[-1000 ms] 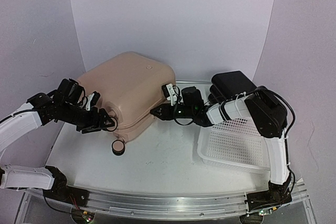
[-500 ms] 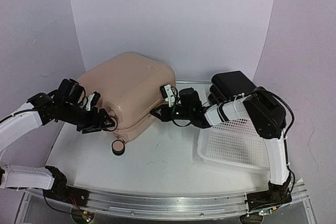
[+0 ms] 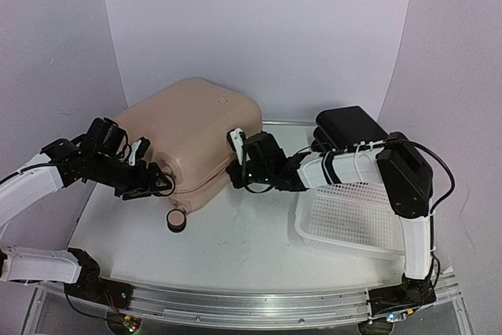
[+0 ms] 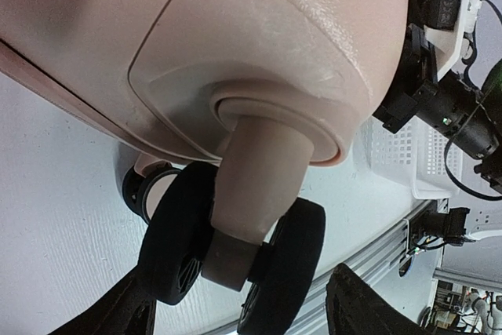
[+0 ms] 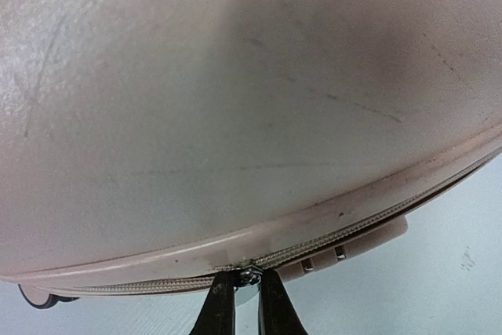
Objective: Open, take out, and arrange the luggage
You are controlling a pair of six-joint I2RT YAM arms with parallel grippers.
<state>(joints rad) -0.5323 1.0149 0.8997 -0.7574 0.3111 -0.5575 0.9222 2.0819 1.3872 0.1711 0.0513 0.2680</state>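
Table [image 3: 235, 233]: white top, carries every item below

Luggage [image 3: 196, 127]: pale pink hard shell, lying closed at the left rear of the table, wheels toward the near edge. The overhead view gives its full outline. The right wrist view shows scuffed shell [image 5: 235, 76] and the zip seam

Basket [image 3: 353, 221]: white, perforated, at the right, well apart from the luggage

Black box [image 3: 349, 125]: behind the basket, seen from overhead only

Left gripper [image 3: 153, 182]: at the luggage's near left corner. Its wrist view shows the jaws spread wide [image 4: 243, 311] on either side of a wheel, with nothing held

Right gripper [image 3: 235, 166]: at the luggage's right side. Its wrist view shows the fingertips [image 5: 243, 304] pinched on the zip pull

Wheel [image 4: 235, 256]: black twin caster on a pink stem

Zip pull [image 5: 249, 274]: small, metal, on the seam, visible in the right wrist view only
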